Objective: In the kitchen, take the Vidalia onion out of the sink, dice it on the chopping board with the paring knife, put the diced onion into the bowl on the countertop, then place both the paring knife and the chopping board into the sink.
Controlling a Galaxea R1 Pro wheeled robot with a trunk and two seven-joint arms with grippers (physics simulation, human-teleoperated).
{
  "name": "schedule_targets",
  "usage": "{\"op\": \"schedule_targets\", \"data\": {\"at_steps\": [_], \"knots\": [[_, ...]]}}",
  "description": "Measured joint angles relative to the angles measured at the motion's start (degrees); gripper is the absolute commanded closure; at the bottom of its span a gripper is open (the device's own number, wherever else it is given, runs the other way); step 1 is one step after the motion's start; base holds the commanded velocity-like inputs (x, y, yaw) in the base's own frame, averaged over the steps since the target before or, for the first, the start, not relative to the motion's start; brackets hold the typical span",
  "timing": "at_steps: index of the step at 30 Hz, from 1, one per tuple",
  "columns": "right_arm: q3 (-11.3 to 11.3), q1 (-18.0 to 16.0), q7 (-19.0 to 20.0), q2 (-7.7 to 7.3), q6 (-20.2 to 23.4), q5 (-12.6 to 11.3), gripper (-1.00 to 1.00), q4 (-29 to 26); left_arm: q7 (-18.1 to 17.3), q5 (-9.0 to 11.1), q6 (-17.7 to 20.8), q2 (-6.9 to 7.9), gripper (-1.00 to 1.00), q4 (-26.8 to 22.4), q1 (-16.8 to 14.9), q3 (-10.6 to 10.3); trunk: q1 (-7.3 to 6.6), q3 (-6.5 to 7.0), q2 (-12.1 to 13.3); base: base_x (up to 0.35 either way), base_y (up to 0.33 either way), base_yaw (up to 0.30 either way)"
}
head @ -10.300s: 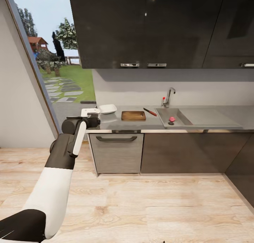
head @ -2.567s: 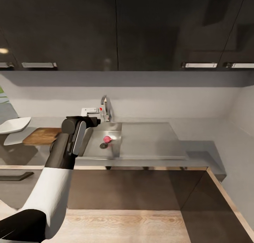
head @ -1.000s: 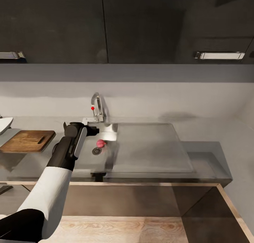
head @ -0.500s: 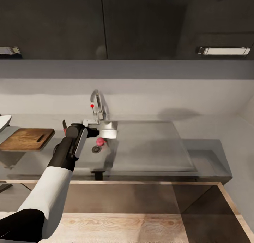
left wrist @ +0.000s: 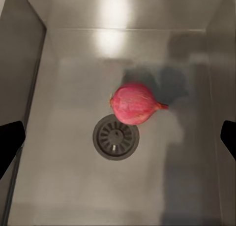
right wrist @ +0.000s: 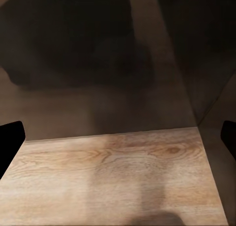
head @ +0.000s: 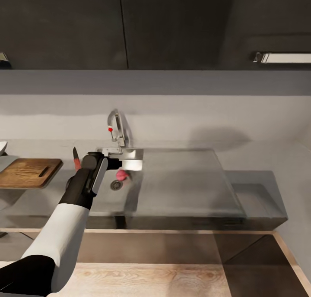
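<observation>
The sink [head: 181, 184] is brushed steel with a soft sheen. The Vidalia onion [left wrist: 133, 104] has smooth, faintly streaked pink skin. The chopping board [head: 28, 172] is grained brown wood, the table [head: 255, 159] glossy grey, the floor [right wrist: 118, 181] pale matt planks.

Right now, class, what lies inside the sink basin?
Inside the sink lies the Vidalia onion, resting on the steel floor beside the round drain and overlapping its rim. The left gripper hangs open above them. The head view's near basin wall hides part of the floor.
</observation>
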Motion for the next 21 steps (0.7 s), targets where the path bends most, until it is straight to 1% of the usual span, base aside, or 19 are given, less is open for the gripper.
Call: {"op": "schedule_targets", "data": {"at_steps": [5,21], "knots": [[0.0,0.0,0.0,0.03,-0.1,0.0,-1.00,0.0,0.0,0.0,-0.1,0.00,-1.00,0.3,0.0,0.0,0.02,-0.45,0.0,0.062,-0.011,0.000],[0.0,0.0,0.0,0.05,-0.2,0.0,-1.00,0.0,0.0,0.0,-0.1,-0.07,-1.00,0.8,0.0,0.0,0.02,-1.92,0.0,0.006,0.000,0.000]]}}
